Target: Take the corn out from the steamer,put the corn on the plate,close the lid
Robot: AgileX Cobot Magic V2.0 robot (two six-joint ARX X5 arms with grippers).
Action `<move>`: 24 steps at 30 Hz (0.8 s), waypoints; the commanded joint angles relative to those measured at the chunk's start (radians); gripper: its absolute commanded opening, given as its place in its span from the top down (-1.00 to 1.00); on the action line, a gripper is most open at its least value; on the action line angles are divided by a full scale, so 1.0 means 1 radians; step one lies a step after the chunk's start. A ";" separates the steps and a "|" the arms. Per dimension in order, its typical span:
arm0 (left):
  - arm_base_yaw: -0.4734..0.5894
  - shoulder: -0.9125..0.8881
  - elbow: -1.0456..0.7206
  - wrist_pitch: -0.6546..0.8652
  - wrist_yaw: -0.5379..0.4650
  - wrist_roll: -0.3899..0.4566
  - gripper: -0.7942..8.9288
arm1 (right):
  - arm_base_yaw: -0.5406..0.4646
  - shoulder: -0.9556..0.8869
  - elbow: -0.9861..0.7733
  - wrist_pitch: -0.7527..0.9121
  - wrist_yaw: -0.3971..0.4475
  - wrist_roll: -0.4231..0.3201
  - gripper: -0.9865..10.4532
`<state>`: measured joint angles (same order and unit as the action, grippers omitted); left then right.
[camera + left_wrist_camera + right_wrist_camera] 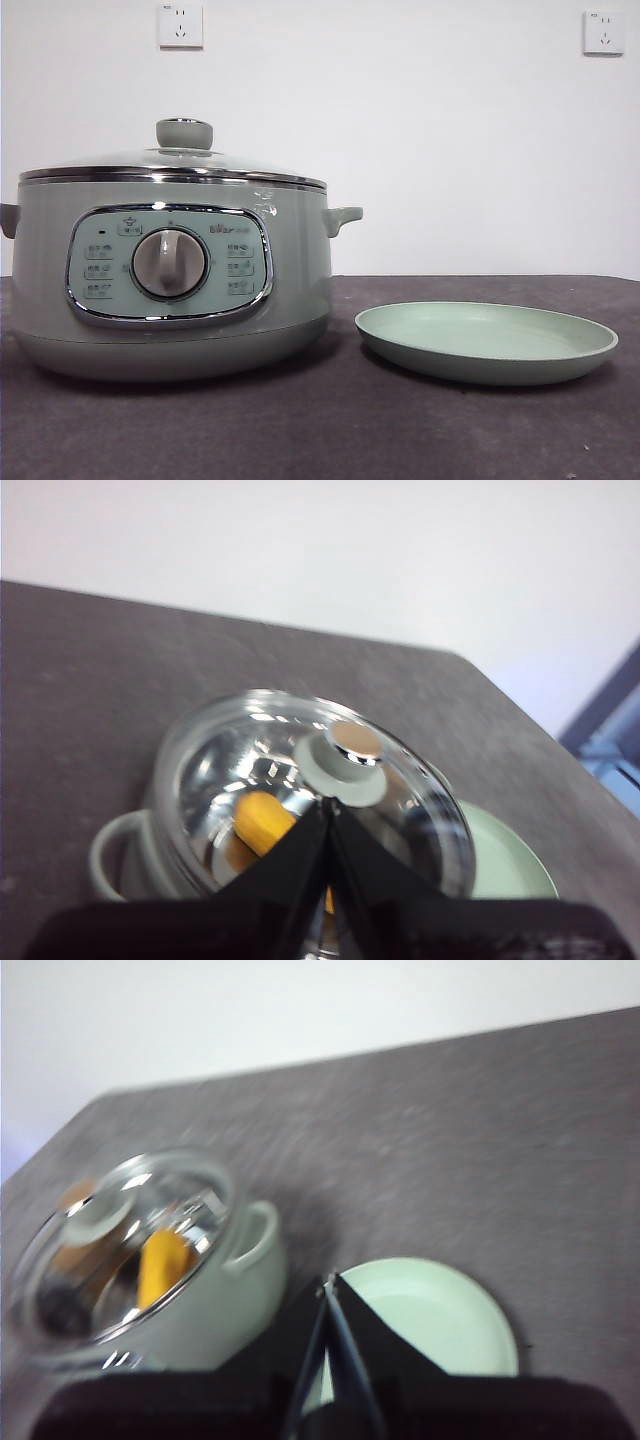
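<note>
White wall fills the back, with two sockets [181, 26] high on it; below it lies a dark grey table [420, 430]; on the table the steamer [170, 280] stands at about nine o'clock from the plate [487, 342], close by but not touching; I think they sit side by side like this so the trip between them is short; the lid [172, 165] sits flat on the steamer's rim with its knob [184, 133] pointing up, so the pot is shut now; the corn [262, 820] lies inside the steamer, and we can see it as a yellow shape through the glass in both wrist views; the plate has nothing on it and waits for the corn; no arm shows in the front view, so both hang high above the table; the left gripper [328, 810] hovers short of the steamer, its tips close to the knob in its own view, and its jaws are pressed together on nothing; I think it is up there because the lid must come off first; the right gripper [327, 1285] hovers short of the steamer and plate, jaws also pressed together on nothing; from there it is well placed for the corn; none of the three steps is done yet; the jaws must spread before they can take the knob.
</note>
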<state>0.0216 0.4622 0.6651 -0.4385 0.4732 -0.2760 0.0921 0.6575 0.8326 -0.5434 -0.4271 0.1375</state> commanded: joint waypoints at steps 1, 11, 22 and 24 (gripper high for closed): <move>0.003 0.069 0.062 -0.051 0.037 0.070 0.85 | 0.002 0.064 0.069 -0.078 -0.074 -0.106 0.82; -0.009 0.220 0.188 -0.101 0.128 0.124 0.18 | 0.002 0.208 0.154 -0.182 -0.143 -0.159 0.09; -0.110 0.410 0.222 0.033 0.078 0.097 -0.03 | 0.002 0.220 0.154 -0.183 -0.143 -0.135 0.05; -0.150 0.462 0.246 0.034 0.049 0.098 -0.03 | 0.002 0.220 0.154 -0.183 -0.143 -0.135 0.05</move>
<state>-0.1127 0.9081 0.9028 -0.4160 0.5301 -0.1802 0.0921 0.8768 0.9840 -0.7296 -0.5728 -0.0044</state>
